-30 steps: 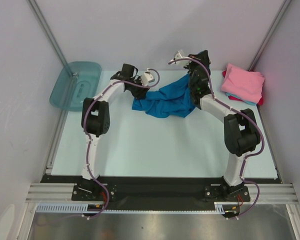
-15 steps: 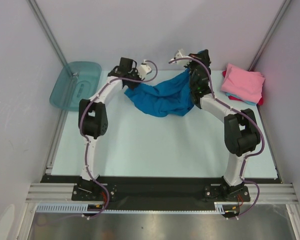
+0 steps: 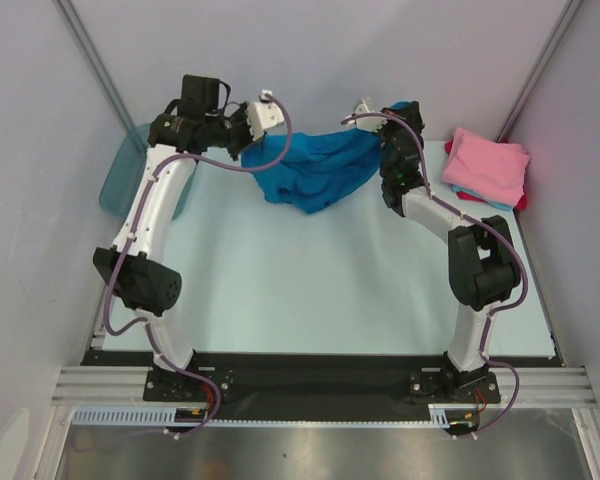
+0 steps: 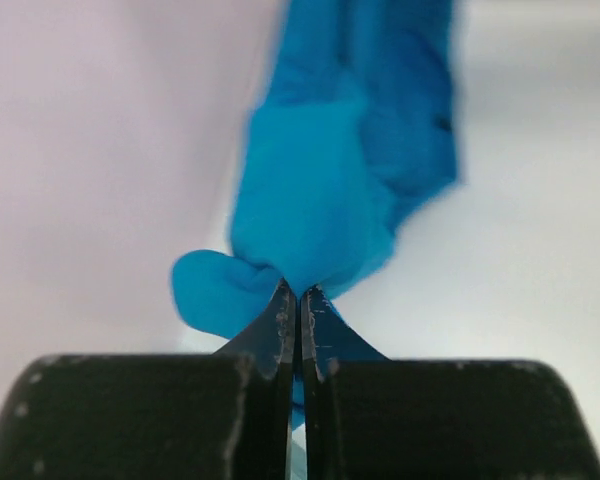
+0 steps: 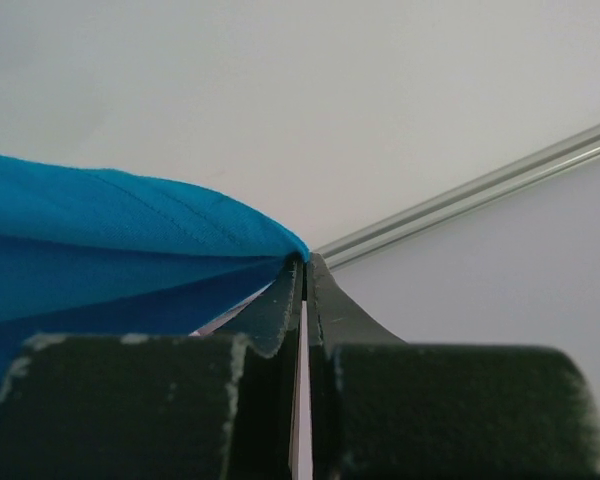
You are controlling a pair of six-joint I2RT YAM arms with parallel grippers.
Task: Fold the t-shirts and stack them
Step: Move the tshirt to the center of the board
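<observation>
A bright blue t-shirt (image 3: 315, 168) hangs stretched between my two grippers above the far part of the table. My left gripper (image 3: 242, 135) is shut on its left end; in the left wrist view the blue cloth (image 4: 330, 190) bunches out from the closed tips (image 4: 298, 292). My right gripper (image 3: 388, 128) is shut on its right end; in the right wrist view the blue cloth (image 5: 110, 240) runs left from the closed tips (image 5: 304, 258). A folded pink t-shirt (image 3: 487, 165) lies on a stack at the far right, with light blue and red edges under it.
A translucent teal plastic tub (image 3: 120, 185) sits at the far left, partly behind my left arm. Light walls and metal frame posts (image 3: 92, 60) enclose the table (image 3: 310, 290) on three sides.
My left gripper has lifted and swung left and back with its end of the blue shirt. The shirt has risen off the table and stretched out. My right gripper has barely moved.
</observation>
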